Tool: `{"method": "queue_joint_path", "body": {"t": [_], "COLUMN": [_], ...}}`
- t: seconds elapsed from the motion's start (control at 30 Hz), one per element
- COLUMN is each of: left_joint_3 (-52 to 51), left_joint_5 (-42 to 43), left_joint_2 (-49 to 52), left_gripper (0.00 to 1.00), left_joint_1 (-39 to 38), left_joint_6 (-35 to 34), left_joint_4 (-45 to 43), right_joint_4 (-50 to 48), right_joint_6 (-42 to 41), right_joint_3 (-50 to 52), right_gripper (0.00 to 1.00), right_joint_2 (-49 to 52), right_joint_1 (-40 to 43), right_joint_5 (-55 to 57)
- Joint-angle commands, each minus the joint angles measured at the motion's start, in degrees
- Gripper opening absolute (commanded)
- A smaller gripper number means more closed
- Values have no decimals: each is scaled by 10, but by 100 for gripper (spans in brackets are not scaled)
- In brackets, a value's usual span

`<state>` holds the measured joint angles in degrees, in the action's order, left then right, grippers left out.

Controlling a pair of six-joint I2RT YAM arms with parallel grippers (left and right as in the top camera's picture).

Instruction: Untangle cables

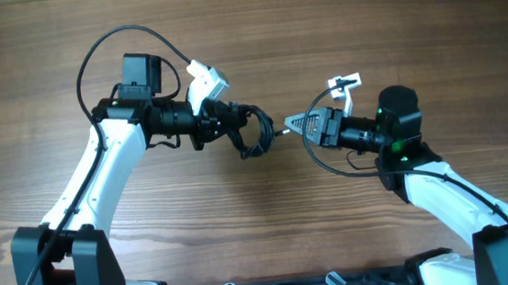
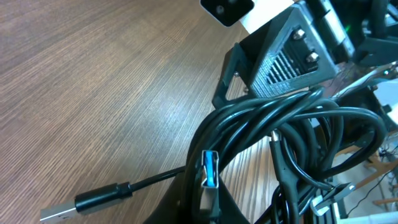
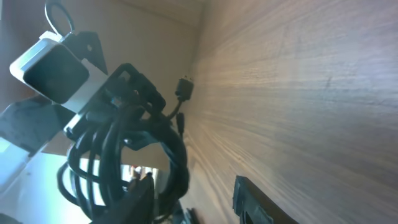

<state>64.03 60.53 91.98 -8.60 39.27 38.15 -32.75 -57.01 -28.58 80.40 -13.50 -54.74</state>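
Note:
The cables (image 1: pixel 255 133) are a bunch of thin black loops held well above the table's middle, and my left gripper (image 1: pixel 239 123) is shut on them. In the left wrist view the cables (image 2: pixel 292 118) coil in front of the left gripper (image 2: pixel 211 206). A blue-tongued plug (image 2: pixel 210 169) sits between its fingers, and a loose plug end (image 2: pixel 99 199) sticks out to the left over the wood. My right gripper (image 1: pixel 291 121) points at the bunch from the right, its tips a short gap away. Its fingers (image 3: pixel 249 202) stand apart in the right wrist view, with the cables (image 3: pixel 168 149) just beyond its left finger.
The wooden table (image 1: pixel 391 20) surrounds both arms. The left arm's own thick black cable (image 1: pixel 98 47) loops up at the back left. A white camera block (image 1: pixel 207 77) sits on the left wrist. Both arm bases (image 1: pixel 71 269) stand at the front edge.

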Motion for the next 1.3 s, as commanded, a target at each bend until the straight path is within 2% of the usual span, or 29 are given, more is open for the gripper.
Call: {"method": "queue_joint_path", "body": {"t": [0.0, 0.03, 0.07, 0.1, 0.23, 0.33, 0.5, 0.63, 0.7, 0.77, 0.83, 0.87, 0.93, 1.0, 1.1, 1.2, 1.27], "left_joint_3": [5, 5, 5, 5, 5, 5, 5, 5, 5, 5, 5, 5, 5, 5, 5, 5, 5], "left_joint_5": [-17, -21, -29, -43, -75, -73, -71, -71, -73, -143, -288, -341, -347, -347, -347, -369, -403], "left_joint_2": [3, 3, 3, 3, 3, 3, 3, 3, 3, 3, 3, 3, 3, 3, 3, 3, 3], "left_gripper": [4, 4, 4, 4, 4, 4, 4, 4, 4, 4, 4, 4, 4, 4, 4, 4, 4], "left_joint_1": [4, 3, 3, 3, 3, -2, -34, -74, -90, -95, -68, -37, -7, 22, 22, -2, -37], "left_joint_6": [23, 23, 23, 23, 23, 18, -12, -94, -100, -125, -226, -297, -370, -522, -638, -705, -718], "left_joint_4": [8, 10, 11, 11, 15, 16, 8, -39, -43, -45, -48, -48, -52, -62, -62, -63, -62], "right_joint_4": [-16, -23, -28, -28, -27, -28, -28, -28, -28, -17, 44, 94, 106, 56, 30, 23, 19], "right_joint_6": [-100, -129, -167, -173, -186, -232, -257, -321, -330, -286, -236, -237, -222, -112, -31, -14, -15], "right_joint_3": [-2, -2, -2, -2, -2, -2, -2, -2, -2, -2, -2, -2, -2, -2, -2, -2, -2], "right_gripper": [34, 30, 20, 16, 10, 5, 5, 4, 5, 13, 37, 56, 59, 61, 61, 58, 55], "right_joint_2": [0, 0, 0, 0, 0, 0, 1, 1, 1, 1, 1, 1, 1, 1, 1, 1, 1], "right_joint_1": [-33, -47, -68, -76, -92, -93, -152, -212, -214, -209, -181, -152, -128, -122, -123, -148, -174], "right_joint_5": [50, 78, 114, 125, 166, 202, 272, 386, 402, 437, 448, 433, 391, 314, 236, 235, 272]}}
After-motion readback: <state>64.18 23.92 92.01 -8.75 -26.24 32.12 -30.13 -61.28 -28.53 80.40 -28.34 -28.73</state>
